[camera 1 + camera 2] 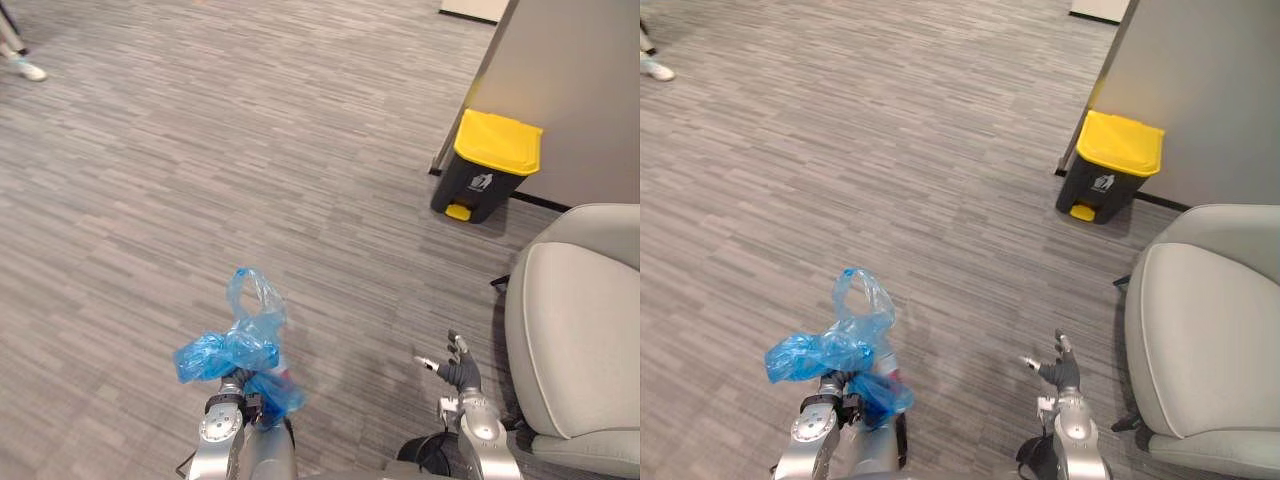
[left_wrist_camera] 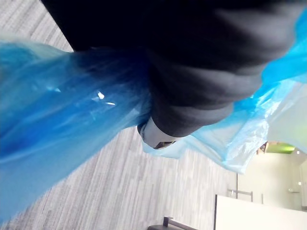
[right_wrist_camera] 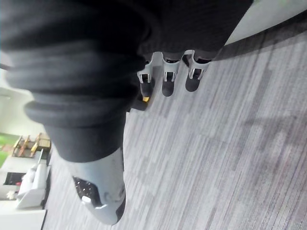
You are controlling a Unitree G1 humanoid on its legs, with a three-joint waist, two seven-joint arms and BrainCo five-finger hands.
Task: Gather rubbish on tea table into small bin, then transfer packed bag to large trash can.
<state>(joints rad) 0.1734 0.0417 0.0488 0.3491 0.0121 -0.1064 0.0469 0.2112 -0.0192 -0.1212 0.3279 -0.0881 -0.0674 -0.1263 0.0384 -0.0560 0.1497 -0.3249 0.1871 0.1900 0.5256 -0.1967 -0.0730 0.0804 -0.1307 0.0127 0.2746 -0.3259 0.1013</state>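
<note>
Above the grey carpet (image 1: 200, 180), the left hand (image 2: 156, 135) grips the bunched blue rubbish bag (image 1: 232, 350). The right hand (image 1: 458, 372) hangs with fingers relaxed, holding nothing. The yellow-lidded trash can (image 1: 487, 165) stands well apart.

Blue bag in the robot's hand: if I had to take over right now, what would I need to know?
Left hand: shut on the blue bag, which is bunched up and held above the floor.
Right hand: open and empty, low beside the grey armchair.
Large trash can: black, yellow lid closed, by the wall ahead on the right, well apart from the bag.
Done: the bag is packed and in hand.
Left: walk to the can, open the lid, probably with the yellow pedal, and drop the bag in.
</note>
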